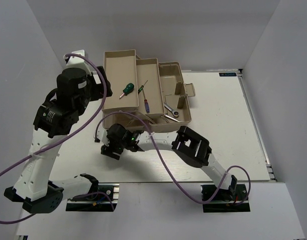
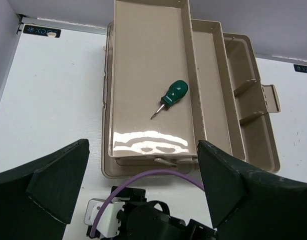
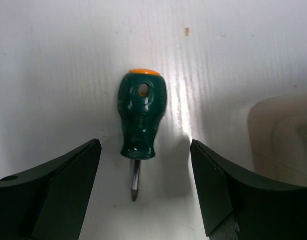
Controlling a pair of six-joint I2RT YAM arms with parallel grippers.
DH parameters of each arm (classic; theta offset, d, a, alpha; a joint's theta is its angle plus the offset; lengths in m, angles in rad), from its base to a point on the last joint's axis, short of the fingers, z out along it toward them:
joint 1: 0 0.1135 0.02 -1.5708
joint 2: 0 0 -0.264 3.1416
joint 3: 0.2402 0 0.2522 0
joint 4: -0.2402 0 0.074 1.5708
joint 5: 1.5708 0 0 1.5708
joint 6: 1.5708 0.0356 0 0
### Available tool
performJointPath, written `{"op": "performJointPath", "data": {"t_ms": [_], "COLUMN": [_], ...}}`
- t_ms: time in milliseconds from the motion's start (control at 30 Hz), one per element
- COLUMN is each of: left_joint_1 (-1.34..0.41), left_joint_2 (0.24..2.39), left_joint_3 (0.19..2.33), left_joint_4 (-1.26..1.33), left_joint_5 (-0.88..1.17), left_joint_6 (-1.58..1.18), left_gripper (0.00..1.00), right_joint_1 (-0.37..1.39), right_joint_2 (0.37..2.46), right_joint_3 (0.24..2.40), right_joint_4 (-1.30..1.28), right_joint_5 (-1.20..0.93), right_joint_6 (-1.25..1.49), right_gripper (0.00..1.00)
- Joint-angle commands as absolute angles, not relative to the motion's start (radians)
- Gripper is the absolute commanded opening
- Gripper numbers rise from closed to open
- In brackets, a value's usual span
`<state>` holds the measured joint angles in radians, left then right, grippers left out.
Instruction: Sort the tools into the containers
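- While the right arm (image 1: 193, 147) reaches across to the near left corner of the toolbox (image 1: 163, 124), its jaws hang released just over the worktop (image 3: 53, 60). They sit one on either side of the loose green screwdriver (image 3: 141, 117) and touch neither handle nor shaft.
- That screwdriver lies flat on the worktop just beside the toolbox, with its orange-capped end away from the wrist and its tip toward it. Setting the jaws across its length looks meant to let them close on the narrow waist of the handle.
- Raised at the far left, the left arm (image 1: 68, 100) holds its jaws spread wide and empty above the box. This probably keeps it clear of the other arm's reach.
- Lying alone in the left tray (image 1: 113, 65) is the stowed green screwdriver (image 2: 173, 95). Its twin on the worktop most likely belongs beside it.
- The middle tray (image 1: 150, 67) holds the slim black screwdriver (image 1: 142, 89) and the red and blue screwdriver (image 1: 146, 106). The silver wrenches (image 1: 172, 113) lie at the near end of the right compartment (image 1: 168, 80).
- With only one tool seen outside the box, the sorting looks nearly done.
- The next move calls for lowering and closing squarely, since the rounded handle could roll or slip out sideways.
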<state>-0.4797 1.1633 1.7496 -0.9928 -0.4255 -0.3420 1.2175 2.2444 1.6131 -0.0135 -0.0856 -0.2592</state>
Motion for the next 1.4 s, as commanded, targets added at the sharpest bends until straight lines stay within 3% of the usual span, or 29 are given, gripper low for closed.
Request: {"op": "performJointPath", "data": {"t_ms": [0,233,300,433,467,567,667,700,733,800,867,1067,1200,1367], "left_joint_1": [-0.477,-0.477,-0.477,-0.477,-0.477,-0.477,-0.477,-0.477,-0.477,-0.477,-0.477,-0.477,-0.477,-0.477], "left_joint_2": [1.147,1.147,1.147,1.134,1.108,1.071,1.014,1.003,0.977,0.947,0.905,0.919,0.919,0.873], "left_joint_3": [1.782,1.782,1.773,1.720,1.704,1.637,1.571,1.560,1.536,1.487,1.456,1.388,1.249,1.097], "left_joint_4": [-1.012,-1.022,-1.034,-1.034,-1.034,-1.006,-0.992,-1.005,-1.015,-1.015,-0.970,-0.965,-0.965,-0.977], "left_joint_5": [-0.440,-0.411,-0.411,-0.411,-0.411,-0.442,-0.529,-0.602,-0.642,-0.731,-0.768,-0.790,-0.738,-0.654], "left_joint_6": [-0.348,-0.348,-0.348,-0.368,-0.368,-0.416,-0.492,-0.562,-0.598,-0.668,-0.684,-0.718,-0.776,-0.888], "left_gripper": [0.99,0.99,0.99,0.99,0.98,0.93,0.76,0.53,0.42,0.30,0.31,0.49,0.64,0.69], "right_joint_1": [1.236,1.241,1.239,1.233,1.230,1.221,1.195,1.189,1.162,1.122,1.109,1.042,1.014,0.956], "right_joint_2": [2.261,2.361,2.390,2.378,2.367,2.260,2.045,1.917,1.875,1.757,1.630,1.487,1.529,1.748], "right_joint_3": [1.681,1.782,1.807,1.795,1.766,1.642,1.510,1.490,1.441,1.377,1.344,1.319,1.420,1.687], "right_joint_4": [-0.035,-0.060,-0.063,-0.086,-0.081,-0.051,-0.075,-0.118,-0.139,-0.199,-0.172,-0.120,-0.060,-0.035], "right_joint_5": [-0.104,-0.071,-0.071,-0.083,-0.087,-0.138,-0.293,-0.354,-0.404,-0.622,-0.655,-0.505,-0.341,-0.224], "right_joint_6": [-0.219,-0.219,-0.219,-0.233,-0.251,-0.281,-0.310,-0.346,-0.360,-0.415,-0.407,-0.348,-0.351,-0.402], "right_gripper": [0.78,0.78,0.71,0.37,0.22,0.04,0.00,0.00,0.00,0.00,0.00,0.00,0.00,0.00]}}
